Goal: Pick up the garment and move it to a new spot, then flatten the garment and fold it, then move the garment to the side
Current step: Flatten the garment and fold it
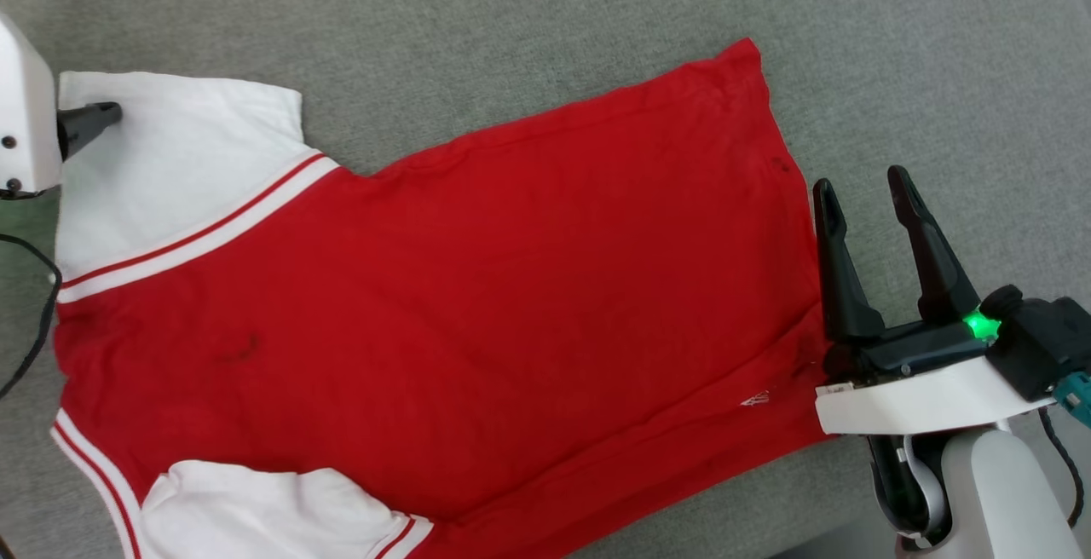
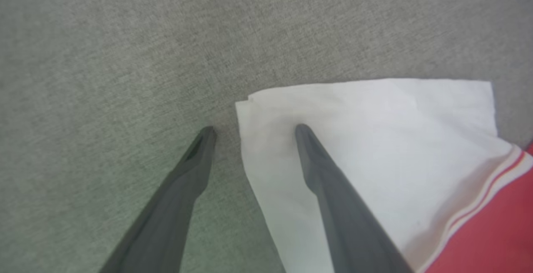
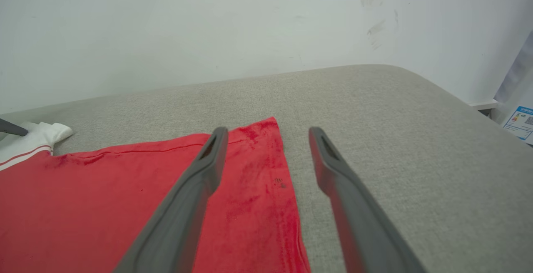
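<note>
While garment (image 1: 477, 286) is lying flat on grey cushion (image 1: 511, 31): left gripper (image 2: 255, 128), nine o'clock, is straddling sleeve edge; right gripper (image 1: 861, 180), three o'clock, is hovering beside hem; both jaws spread wide, empty.

The garment (image 1: 477, 286) is soft, matt cloth. Its red body shows a faint nap and shallow wrinkles across the middle of the head view, and the white sleeve (image 2: 374, 140) looks smoother. The surface (image 1: 511, 22) beneath is grey woven fabric, coarse-grained and matt. The right gripper (image 1: 861, 180) has dark, matt, plastic-looking fingers, and the shell (image 1: 920, 406) behind them is smooth, faintly glossy white. The wall (image 3: 166, 27), along the top of the right wrist view, is smooth matt paint with scuffs.
</note>
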